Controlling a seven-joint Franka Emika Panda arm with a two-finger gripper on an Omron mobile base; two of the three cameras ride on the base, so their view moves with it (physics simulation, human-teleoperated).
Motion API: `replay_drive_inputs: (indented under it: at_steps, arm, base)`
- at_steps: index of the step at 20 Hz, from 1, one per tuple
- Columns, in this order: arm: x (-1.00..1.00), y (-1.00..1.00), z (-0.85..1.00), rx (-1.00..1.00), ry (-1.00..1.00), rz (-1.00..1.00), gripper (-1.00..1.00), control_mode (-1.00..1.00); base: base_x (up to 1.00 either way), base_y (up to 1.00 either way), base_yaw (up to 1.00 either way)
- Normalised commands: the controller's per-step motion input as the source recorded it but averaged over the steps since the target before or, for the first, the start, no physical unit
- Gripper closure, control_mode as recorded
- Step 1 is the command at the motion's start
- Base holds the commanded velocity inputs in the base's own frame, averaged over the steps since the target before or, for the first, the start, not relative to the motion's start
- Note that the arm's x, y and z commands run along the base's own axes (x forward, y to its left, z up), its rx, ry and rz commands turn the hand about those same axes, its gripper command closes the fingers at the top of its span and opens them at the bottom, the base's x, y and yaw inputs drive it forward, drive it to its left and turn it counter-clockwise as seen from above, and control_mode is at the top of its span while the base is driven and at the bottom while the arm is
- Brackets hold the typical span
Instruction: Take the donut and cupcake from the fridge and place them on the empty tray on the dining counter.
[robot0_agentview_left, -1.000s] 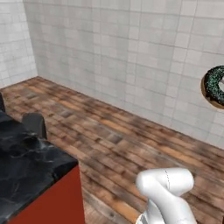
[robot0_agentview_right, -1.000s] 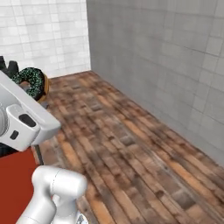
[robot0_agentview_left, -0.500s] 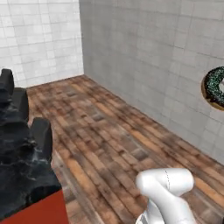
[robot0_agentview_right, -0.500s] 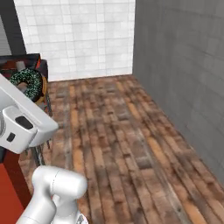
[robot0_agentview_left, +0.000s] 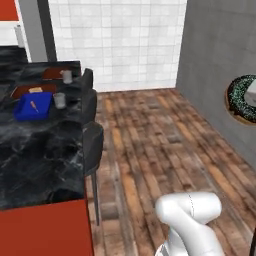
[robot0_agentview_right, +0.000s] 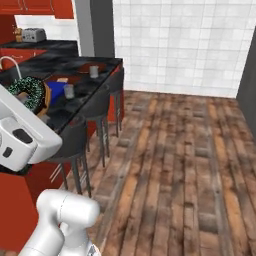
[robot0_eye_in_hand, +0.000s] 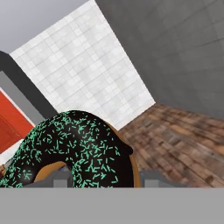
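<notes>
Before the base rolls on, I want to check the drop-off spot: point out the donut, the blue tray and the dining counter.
donut (robot0_eye_in_hand: 87, 144): hand view, on its sprinkled icing.
blue tray (robot0_agentview_left: 31, 107): left base view, on its flat middle.
dining counter (robot0_agentview_left: 40, 155): left base view, on bare black marble near its front.

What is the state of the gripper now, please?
Gripper: shut on the donut, held up in the air.

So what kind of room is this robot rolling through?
Most likely a home kitchen with a dining area: a long black marble dining counter over red cabinets, dark stools along it, and a toaster on the back counter. The floor is wood planks and the walls are tiled.
</notes>
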Motion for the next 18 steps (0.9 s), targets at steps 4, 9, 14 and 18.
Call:
replay_drive_inputs:
  at_steps: [4,9,14,18]
  arm:
    - [0.0,0.0,0.0,0.0,0.0,0.0,1.0,1.0]
    - [0.0,0.0,0.0,0.0,0.0,0.0,1.0,1.0]
    - [0.0,0.0,0.0,0.0,0.0,0.0,1.0,1.0]
    - [0.0,0.0,0.0,0.0,0.0,0.0,1.0,1.0]
  base:
    - [0.25,-1.0,0.25]
    - [0.98,-0.7,0.39]
    - [1.0,-0.5,0.31]
    - [1.0,-0.47,0.3]
